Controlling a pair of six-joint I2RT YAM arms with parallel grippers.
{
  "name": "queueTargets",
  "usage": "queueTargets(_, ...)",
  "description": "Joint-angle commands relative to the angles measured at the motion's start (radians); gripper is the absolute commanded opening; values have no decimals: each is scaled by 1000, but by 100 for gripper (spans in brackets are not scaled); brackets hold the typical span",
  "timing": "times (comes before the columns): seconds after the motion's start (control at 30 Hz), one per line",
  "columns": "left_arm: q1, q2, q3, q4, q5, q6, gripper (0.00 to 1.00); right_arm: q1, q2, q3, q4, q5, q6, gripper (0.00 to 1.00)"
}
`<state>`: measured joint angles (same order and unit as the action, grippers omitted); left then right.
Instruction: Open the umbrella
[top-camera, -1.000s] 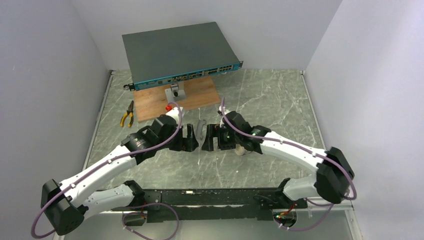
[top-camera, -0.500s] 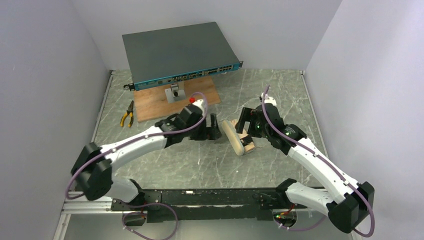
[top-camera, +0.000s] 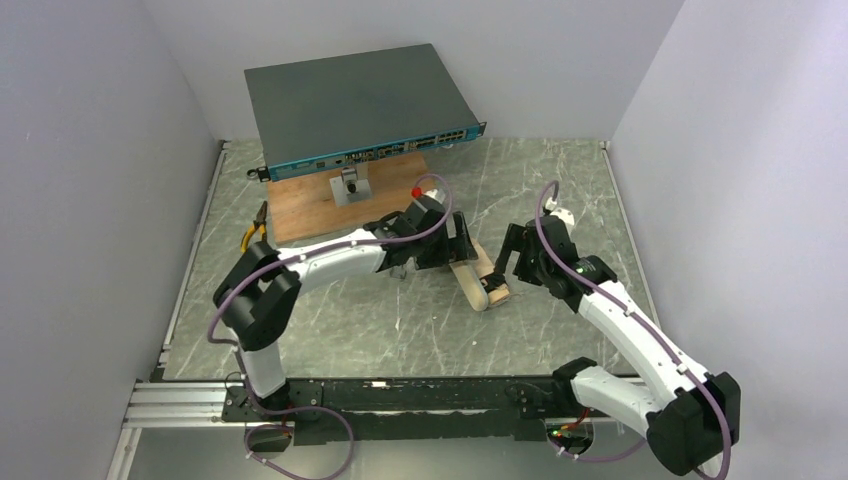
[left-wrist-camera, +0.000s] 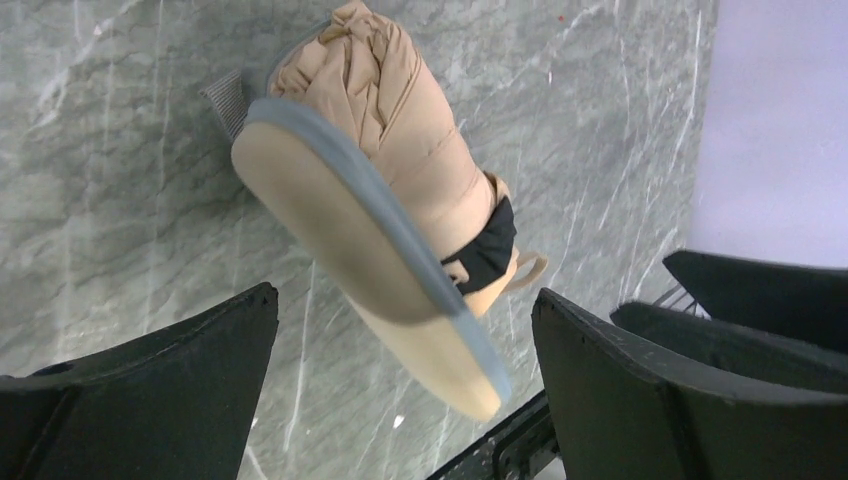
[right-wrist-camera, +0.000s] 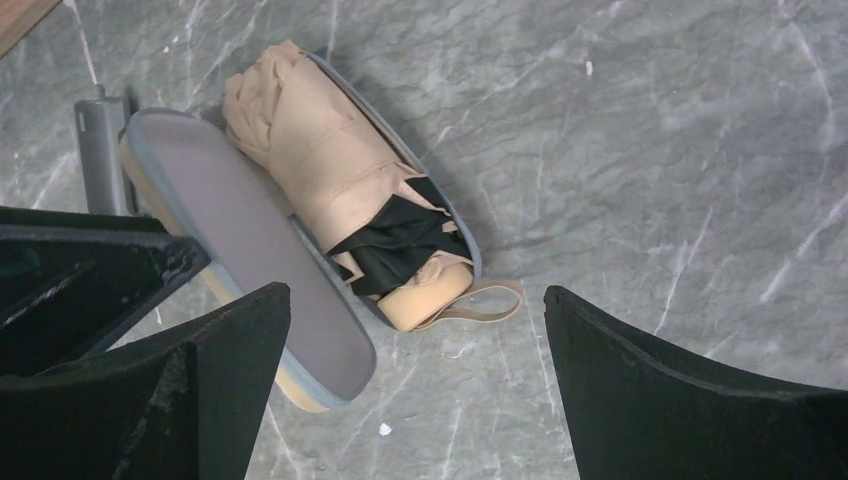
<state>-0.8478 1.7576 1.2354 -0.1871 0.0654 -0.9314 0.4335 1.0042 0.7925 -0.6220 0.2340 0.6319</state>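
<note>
The case (right-wrist-camera: 240, 240) lies open on the surface (top-camera: 560, 190), yet the umbrella (right-wrist-camera: 330, 170) sits folded inside it, not yet taken out; both arms' jaws hang spread, holding nothing.

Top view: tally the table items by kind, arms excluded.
umbrella: 1
case: 1
switch: 1
board: 1
stand: 1
pliers: 1
grey piece by the case, kind unclear: 1
Total: 7
</note>
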Motion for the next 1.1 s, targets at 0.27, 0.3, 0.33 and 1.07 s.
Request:
queueTargets(0.27,-4,113,37,34,34,-93,55,-63,6,-50,107,-143,-44,99)
queueTargets(0.3,-5,109,28,37,34,-82,44,-62,22,-51,118,-173,-56,99)
queueTargets(0.33,-6,106,21,36,34,-73,34,-62,43,-49,125,-211,-69,98)
queueTargets(1.07,-3,94,16,47,73,103,0,23,327,-40,197,-305,-85,90)
